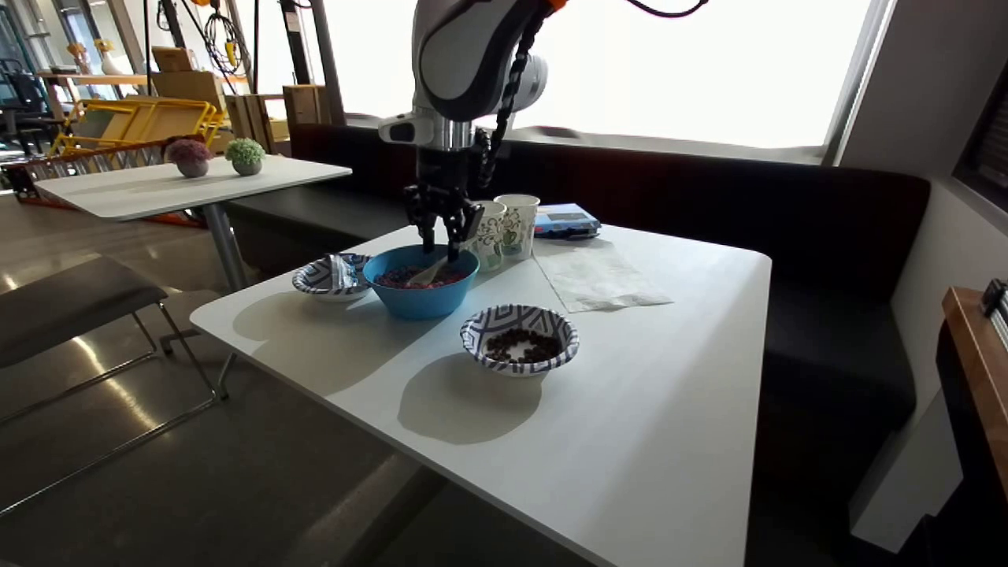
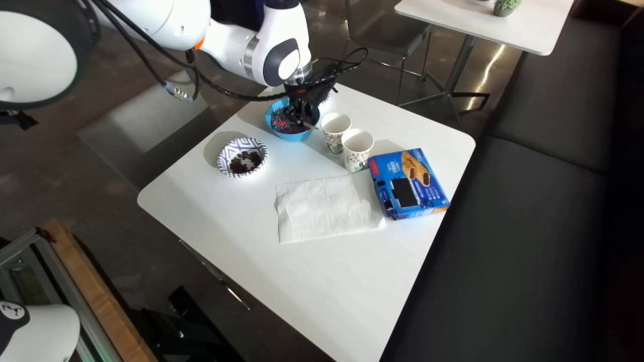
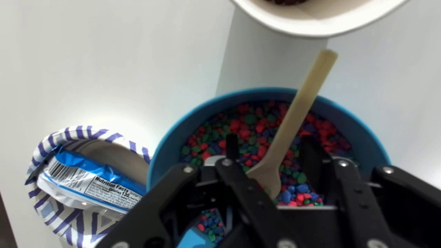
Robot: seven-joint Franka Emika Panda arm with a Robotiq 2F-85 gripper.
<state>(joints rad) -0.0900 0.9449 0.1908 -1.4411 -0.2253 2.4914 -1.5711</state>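
Observation:
My gripper points down over the blue bowl, fingers apart. A wooden spoon lies between the fingers with gaps at both sides and is not clasped. Its head rests on red, green and blue pebbles and its handle reaches over the rim. In both exterior views the gripper is at the blue bowl; the spoon also shows there. The left finger partly hides the spoon's head in the wrist view.
A patterned bowl with a wrapped packet stands beside the blue bowl. Two paper cups stand near the handle. Another patterned bowl holds dark balls. A paper towel and blue box lie farther off.

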